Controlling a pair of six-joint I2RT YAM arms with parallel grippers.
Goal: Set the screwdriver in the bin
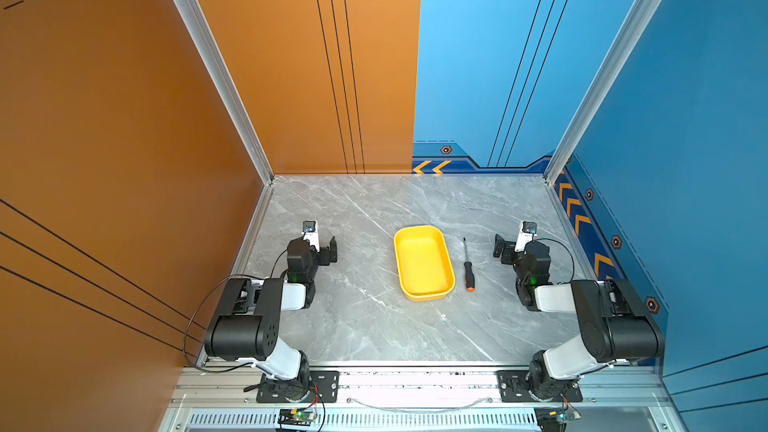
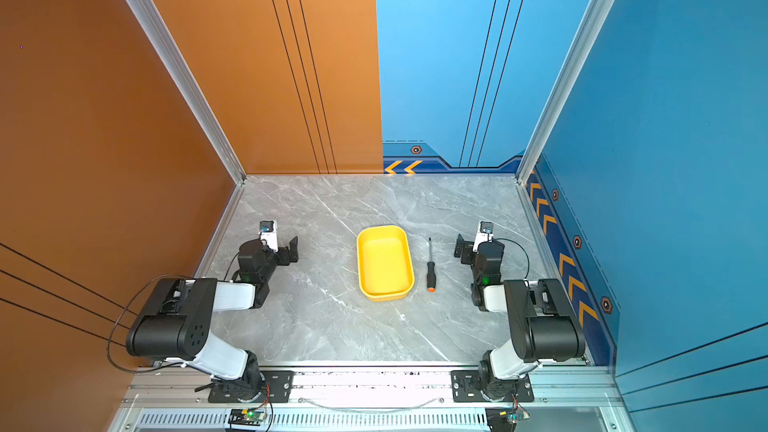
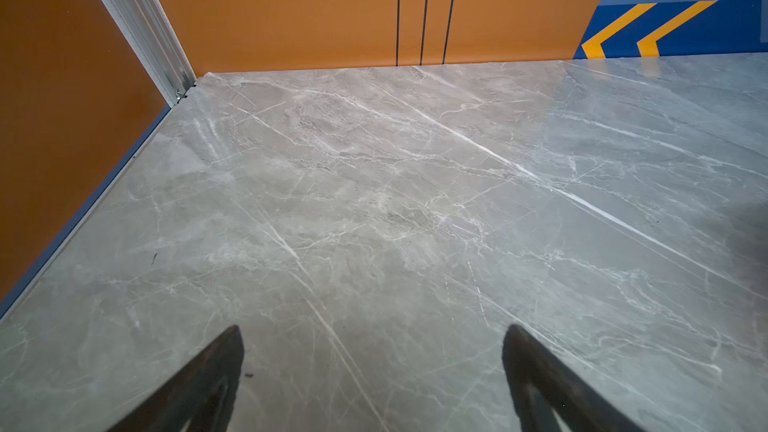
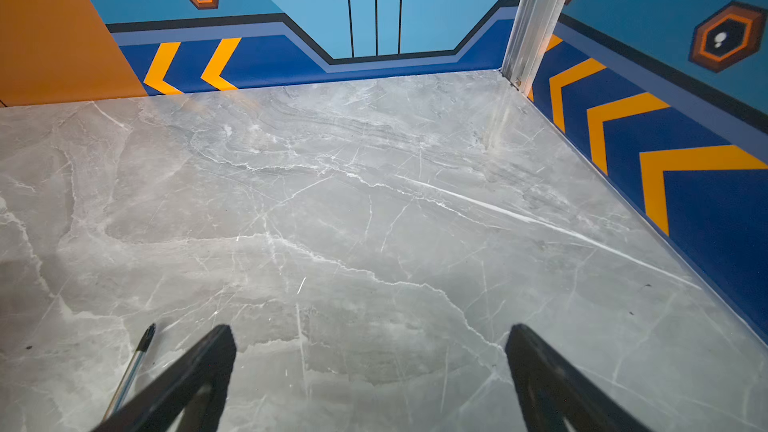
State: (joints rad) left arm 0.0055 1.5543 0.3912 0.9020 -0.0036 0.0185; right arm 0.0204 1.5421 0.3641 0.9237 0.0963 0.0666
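Note:
The screwdriver (image 1: pixel 468 268) (image 2: pixel 431 270) lies flat on the marble table just right of the bin, its thin shaft pointing to the back wall and its orange butt end toward the front. The bin (image 1: pixel 428 296) (image 2: pixel 384 296) is a shallow yellow tray in the middle of the table, with nothing inside. My right gripper (image 1: pixel 508 243) (image 2: pixel 467 245) (image 4: pixel 372 332) stands open, low over the table to the right of the screwdriver. The screwdriver's tip (image 4: pixel 139 361) shows beside one finger in the right wrist view. My left gripper (image 1: pixel 322 245) (image 2: pixel 286 247) (image 3: pixel 374 332) is open left of the bin, over bare marble.
Walls close in the grey marble table (image 1: pixel 374 326): orange (image 1: pixel 124 139) on the left and back left, blue (image 1: pixel 685 160) on the right and back right. Aluminium posts (image 1: pixel 266 172) stand in the back corners. Both arm bases sit on a metal rail (image 1: pixel 415 384) along the front.

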